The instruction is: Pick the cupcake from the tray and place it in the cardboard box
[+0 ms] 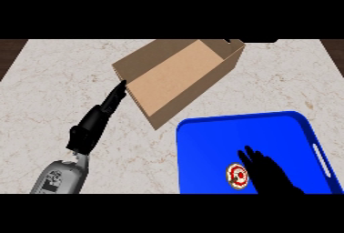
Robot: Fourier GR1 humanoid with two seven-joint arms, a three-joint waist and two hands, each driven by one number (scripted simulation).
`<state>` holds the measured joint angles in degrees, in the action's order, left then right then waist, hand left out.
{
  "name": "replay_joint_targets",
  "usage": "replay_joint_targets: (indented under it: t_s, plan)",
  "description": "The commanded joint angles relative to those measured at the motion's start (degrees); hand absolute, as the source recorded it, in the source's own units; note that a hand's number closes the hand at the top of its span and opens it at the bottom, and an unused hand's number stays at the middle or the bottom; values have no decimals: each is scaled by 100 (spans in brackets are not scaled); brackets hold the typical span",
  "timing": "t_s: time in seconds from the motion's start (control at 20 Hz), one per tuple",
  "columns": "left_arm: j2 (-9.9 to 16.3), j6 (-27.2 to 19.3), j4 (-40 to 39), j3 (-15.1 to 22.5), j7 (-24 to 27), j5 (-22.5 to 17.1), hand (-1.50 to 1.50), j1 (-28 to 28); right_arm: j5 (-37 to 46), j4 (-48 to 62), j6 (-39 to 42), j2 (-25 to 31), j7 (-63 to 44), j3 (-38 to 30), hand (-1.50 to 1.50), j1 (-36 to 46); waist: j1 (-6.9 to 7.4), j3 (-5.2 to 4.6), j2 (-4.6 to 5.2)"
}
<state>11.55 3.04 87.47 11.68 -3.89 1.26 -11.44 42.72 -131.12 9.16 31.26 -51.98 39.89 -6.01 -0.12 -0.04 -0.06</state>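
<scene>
Head view: marble tabletop (53, 82) with cardboard box (178, 79) at 12 o'clock, open top, set at an angle, nothing visible inside. Blue tray (222, 136) at 5 o'clock, just beside the box's near corner, not clearly touching. Cupcake (236, 176) sits on the tray near its lower edge, seen from above: white ring, red centre. Right robot hand (269, 175) comes in from 6 o'clock over the tray, fingers straight and fairly wide, fingertips (247, 152) past the cupcake toward 12. Hand lies right against the cupcake's 3 o'clock side; fingers not curled round it, can't tell if there's contact. Left robot hand (94, 123) at 9 o'clock, fingers straight and held narrow together, pointing to 1 o'clock, tips at the box's left wall; contact unclear.
</scene>
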Motion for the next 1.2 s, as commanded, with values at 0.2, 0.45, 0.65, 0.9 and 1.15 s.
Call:
replay_joint_targets:
  t_s: [0.2,0.45,0.65,0.9,1.15]
  plan:
    - [-227,173,-217,-190,105,205,0,-38,304,375,355,-516,124,-223,-150,-80,-4,4,2]
    - [-153,359,204,-259,-54,180,0,167,622,839,-163,-379,1079,-392,-150,-265,0,5,0]
    - [-330,389,-99,-356,-116,283,0,-98,903,1070,-2,-800,1007,-238,-150,-232,-8,4,3]
    - [-539,181,126,-198,43,572,0,195,735,1431,270,-936,1180,-555,-150,-44,9,5,4]
    - [-785,134,456,-16,-552,695,0,16,767,1513,538,-1002,1170,-653,-150,-71,14,5,0]
